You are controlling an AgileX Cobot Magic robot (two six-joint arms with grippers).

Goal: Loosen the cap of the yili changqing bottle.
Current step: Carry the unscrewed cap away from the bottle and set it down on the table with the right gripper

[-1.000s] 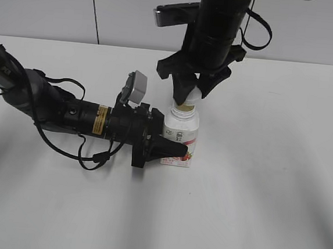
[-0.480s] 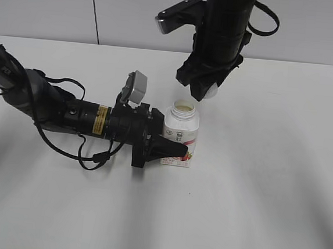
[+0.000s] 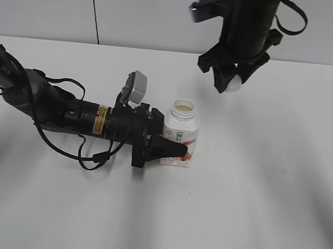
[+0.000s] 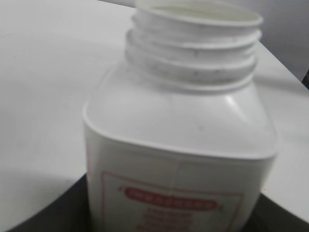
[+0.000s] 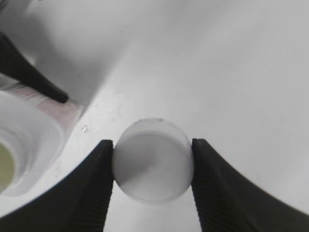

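On the table [image 3: 275, 215], the left gripper [image 3: 173, 150] is clamping the upright, open-necked bottle [image 3: 180, 134], while the right gripper [image 3: 233, 84] is pinching the cap [image 3: 235, 85] aloft to its right: loosening looks done, cap fully off.

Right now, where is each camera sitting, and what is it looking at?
Exterior view: sits in front of the table, looking down at a slant; shows both arms, the left gripper clamping the bottle, the right gripper holding the cap above the table.
Left wrist view: on the left arm, close behind the bottle, facing its open threaded neck; only dark parts of both fingers show.
Right wrist view: on the right arm, looking down; both fingers pinch the cap.
Shared: the bottle appears in all three.
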